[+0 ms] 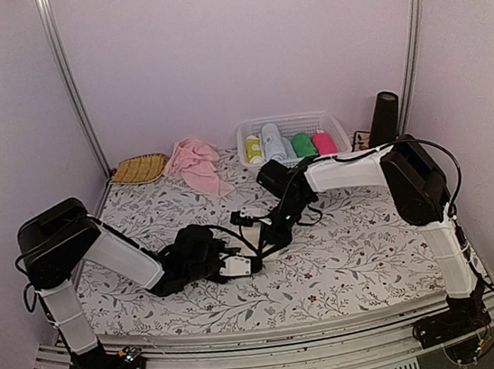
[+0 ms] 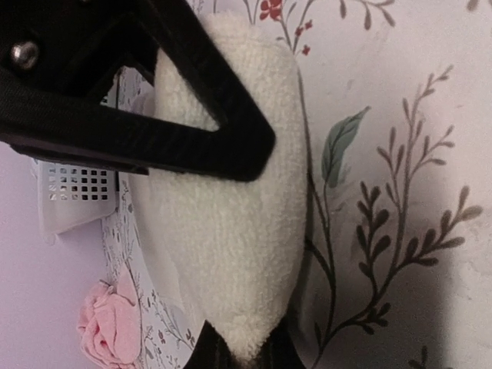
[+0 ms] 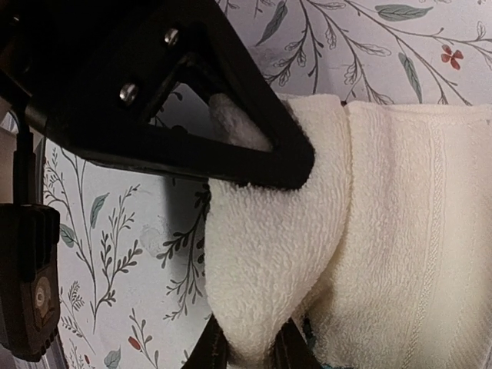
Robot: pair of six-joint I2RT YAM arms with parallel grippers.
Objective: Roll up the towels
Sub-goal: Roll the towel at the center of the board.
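Left claw clamped on the cream towel, right claw opening, mid-table

The left gripper (image 2: 250, 246) has its two fingers squeezed onto a fat fold of the cream towel (image 2: 231, 223), with only the thickness of the cloth between them. The right gripper (image 3: 269, 254) is opening around a doubled-over edge, and the rest of that towel lies flat on the floral tablecloth (image 3: 115, 231) at the right of its wrist view. From the top camera the two claws meet near the centre of the frame, and the towel is mostly hidden under them. The pink towel (image 1: 194, 164) lies crumpled in the upper middle, well apart from both claws, between a yellow woven mat (image 1: 138, 169) and a white basket (image 1: 297, 118) holding coloured rolls (image 1: 304, 144). A black cylinder (image 1: 386, 116) stands upright just right of the basket.
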